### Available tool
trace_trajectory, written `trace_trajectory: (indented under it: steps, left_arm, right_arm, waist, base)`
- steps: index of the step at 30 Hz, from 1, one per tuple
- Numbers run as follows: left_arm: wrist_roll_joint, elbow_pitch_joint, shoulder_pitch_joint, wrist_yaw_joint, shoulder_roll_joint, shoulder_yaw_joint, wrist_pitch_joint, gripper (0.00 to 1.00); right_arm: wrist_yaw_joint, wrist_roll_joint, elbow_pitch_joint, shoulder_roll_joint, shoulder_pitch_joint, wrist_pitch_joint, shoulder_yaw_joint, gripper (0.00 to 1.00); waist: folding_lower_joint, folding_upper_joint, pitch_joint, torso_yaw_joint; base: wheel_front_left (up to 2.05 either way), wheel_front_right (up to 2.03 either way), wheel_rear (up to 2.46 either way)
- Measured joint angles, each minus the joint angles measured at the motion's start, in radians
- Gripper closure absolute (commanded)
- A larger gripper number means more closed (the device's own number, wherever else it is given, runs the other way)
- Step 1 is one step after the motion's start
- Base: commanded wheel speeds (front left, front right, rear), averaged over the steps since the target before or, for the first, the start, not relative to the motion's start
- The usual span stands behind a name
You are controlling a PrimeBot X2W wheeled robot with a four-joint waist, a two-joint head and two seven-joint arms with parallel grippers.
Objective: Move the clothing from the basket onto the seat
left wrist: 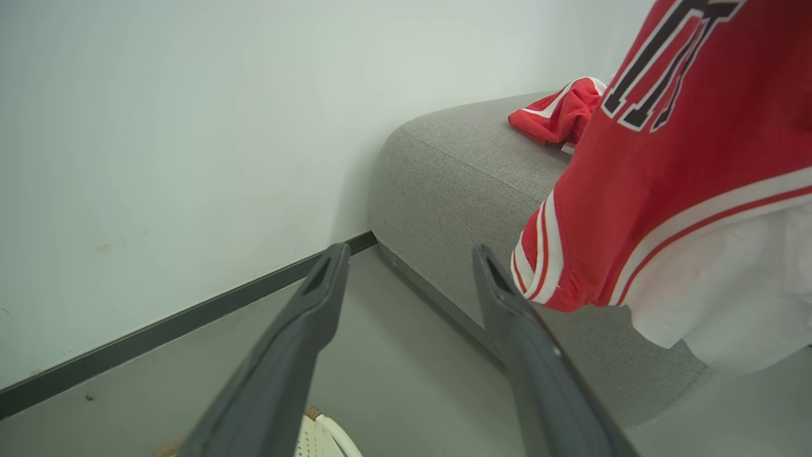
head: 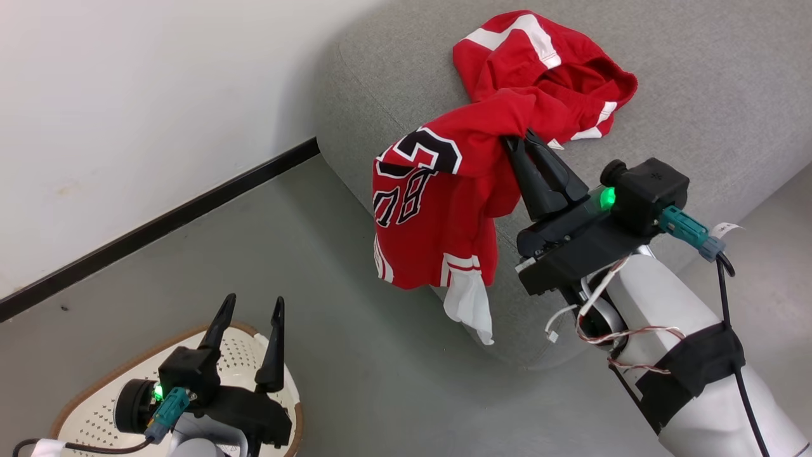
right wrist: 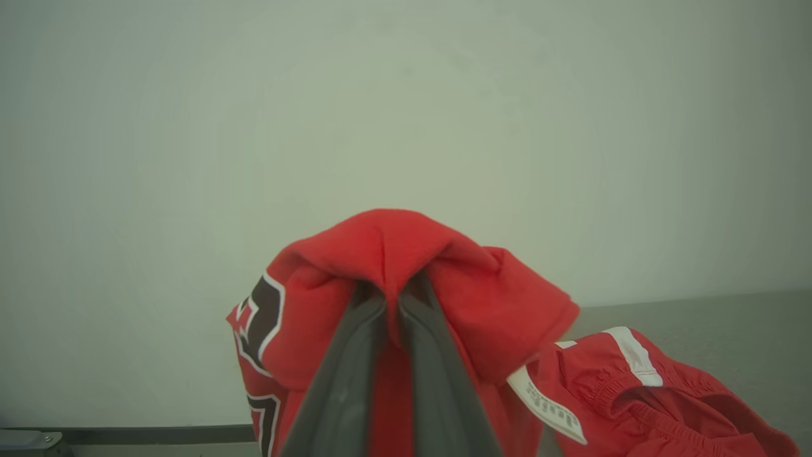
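The right claw (head: 521,141) is pinched shut on a fold of the red jersey (head: 438,216), with the fabric bunched over its fingertips (right wrist: 380,304) in the right wrist view. The jersey hangs from this grip at the seat's (head: 698,82) near left corner, black-and-white numerals facing left, and its striped hem and white lining dangle beside the seat's rounded side, above the grey floor (head: 330,317). Whether the hanging cloth touches the upholstery I cannot tell. The second red garment (head: 539,63) lies crumpled on top of the seat, just beyond the held jersey, white stripes showing. The left claw (head: 254,301) is at the near left, fingers spread wide and holding nothing, poised over the basket (head: 95,419), which stands on the floor well apart from the seat. The part of the basket's perforated floor that can be seen has no clothing on it. A white wall (head: 127,95) with a black skirting strip (head: 158,222) runs along the far left
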Motion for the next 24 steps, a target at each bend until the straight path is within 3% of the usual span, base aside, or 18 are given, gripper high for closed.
trace_trajectory:
  steps: [17,24]
  left_arm:
    - [-0.005,0.019,-0.021,-0.001,0.010,-0.028,0.000,0.00]
    - [-0.011,0.012,-0.021,-0.001,0.017,-0.035,0.000,0.00]
  right_arm:
    - [-0.001,-0.026,-0.027,-0.002,0.029,0.000,-0.059,1.00]
    - [0.000,-0.036,-0.021,-0.048,0.008,0.000,-0.112,1.00]
  waist:
    - [0.0000,0.0000,0.013,-0.002]
    - [0.0000,0.0000,0.033,-0.002]
  base:
    - [0.00,0.00,0.00]
    - [0.00,0.00,0.00]
